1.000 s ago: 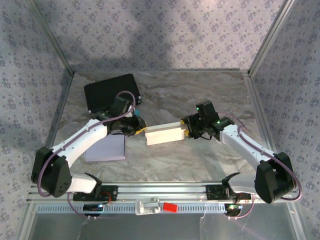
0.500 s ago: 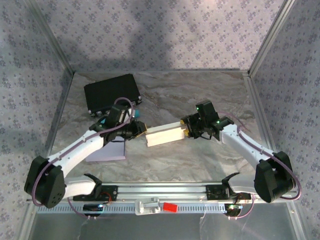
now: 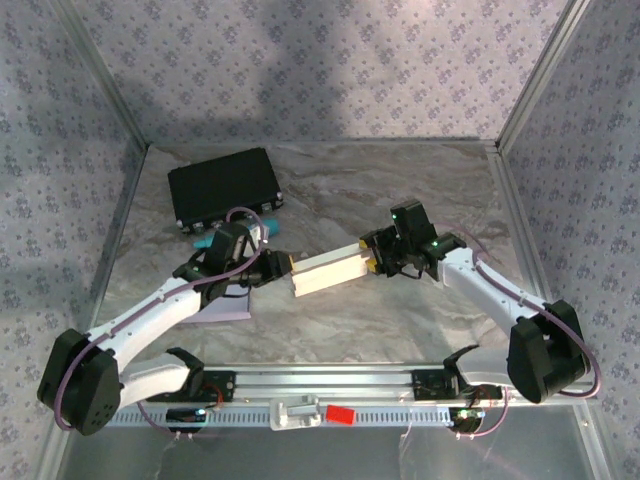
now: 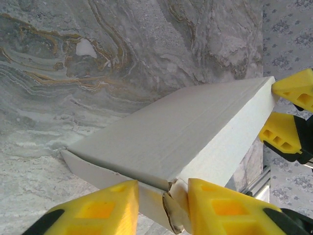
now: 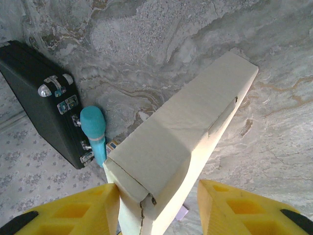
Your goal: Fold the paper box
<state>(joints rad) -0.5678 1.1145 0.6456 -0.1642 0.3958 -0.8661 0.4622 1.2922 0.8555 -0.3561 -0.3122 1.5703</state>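
Between left claw (image 3: 281, 265), right claw (image 3: 372, 262), paper box (image 3: 328, 272), black case (image 3: 222, 187) nearby

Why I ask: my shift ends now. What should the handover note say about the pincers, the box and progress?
Left pincer: straddles one end of the paper box; whether it grips is unclear.
Right pincer: straddles the opposite end; grip also unclear.
Box: lies lengthwise between the two pincers.
Done: body folded into a closed, long shape.
Left: the end flap at the left pincer looks loose and probably needs tucking.
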